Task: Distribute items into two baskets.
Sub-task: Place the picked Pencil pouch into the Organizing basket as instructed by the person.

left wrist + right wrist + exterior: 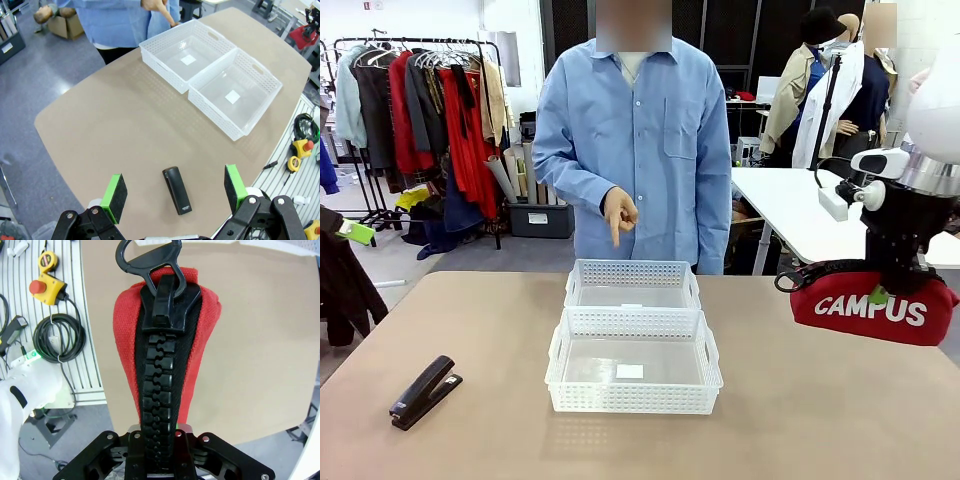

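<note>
- The right gripper (879, 294) is closed on the red pouch (872, 310) and grips it from above at its zip edge. The pouch hangs clear of the table (820, 420).
- In the right wrist view, the fingers of this gripper (160, 442) meet on the black zip (160, 370). The zip runs straight away from the gripper and ends in a black pull ring (150, 257).
- From the front, the long axis of the pouch is level, across the table. The white "CAMPUS" print is upright and a black strap loop (792, 277) is at the end toward the baskets.
- The two white baskets are lower than the right gripper and to its left, on the table. The smaller basket (633, 272) touches the far side of the larger basket (635, 396).
- The left gripper (175, 189) has its jaws wide apart and holds nothing.
- The black stapler (177, 191) lies flat on the table below and ahead of the left gripper, between the green pads (118, 192). Its long axis points roughly away from the gripper, slightly tilted.
- From the front, the stapler (425, 392) lies diagonally.
- Beyond the left gripper, the baskets (215, 112) are well apart from the stapler.
- A person's hand (620, 215) points a finger down above the smaller basket.
</note>
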Tool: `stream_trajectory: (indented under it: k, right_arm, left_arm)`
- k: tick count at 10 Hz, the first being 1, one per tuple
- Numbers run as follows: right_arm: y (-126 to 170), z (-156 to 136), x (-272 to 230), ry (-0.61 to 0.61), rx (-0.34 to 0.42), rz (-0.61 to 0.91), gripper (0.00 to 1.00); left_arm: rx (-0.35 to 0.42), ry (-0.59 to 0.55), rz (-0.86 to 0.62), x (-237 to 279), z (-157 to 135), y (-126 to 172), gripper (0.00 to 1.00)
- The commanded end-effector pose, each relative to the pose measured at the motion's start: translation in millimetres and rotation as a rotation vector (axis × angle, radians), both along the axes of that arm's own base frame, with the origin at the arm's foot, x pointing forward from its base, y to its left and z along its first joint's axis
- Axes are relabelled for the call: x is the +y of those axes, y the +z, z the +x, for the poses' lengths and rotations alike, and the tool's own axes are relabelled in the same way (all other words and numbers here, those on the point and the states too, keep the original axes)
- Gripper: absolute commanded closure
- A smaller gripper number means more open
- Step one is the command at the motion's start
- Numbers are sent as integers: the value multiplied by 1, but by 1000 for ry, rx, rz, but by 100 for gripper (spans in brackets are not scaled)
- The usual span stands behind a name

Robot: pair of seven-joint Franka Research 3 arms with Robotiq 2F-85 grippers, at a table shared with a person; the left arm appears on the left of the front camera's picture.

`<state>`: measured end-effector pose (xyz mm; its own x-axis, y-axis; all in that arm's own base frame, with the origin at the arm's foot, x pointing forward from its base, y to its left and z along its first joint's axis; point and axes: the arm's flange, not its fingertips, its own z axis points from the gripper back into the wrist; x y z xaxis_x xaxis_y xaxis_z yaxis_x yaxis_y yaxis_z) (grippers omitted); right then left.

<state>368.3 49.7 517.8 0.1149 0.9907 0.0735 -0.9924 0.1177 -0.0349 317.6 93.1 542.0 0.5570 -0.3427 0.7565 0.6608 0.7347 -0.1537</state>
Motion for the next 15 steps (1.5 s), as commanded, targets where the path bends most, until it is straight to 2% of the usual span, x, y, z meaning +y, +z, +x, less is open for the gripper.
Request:
stream_trajectory:
  k: [1,11,13,15]
  right_arm:
    - [0,0,0,0,-2,2,100]
    - [0,0,0,0,0,0,100]
    - [8,16,17,-46,8,8,100]
    - [17,30,44,-13,4,18,100]
  left_arm:
    - [-11,-11,-14,0,0,0,0]
    - [-11,-11,-14,0,0,0,0]
    - [-11,-11,-14,0,0,0,0]
    - [-11,-11,-14,0,0,0,0]
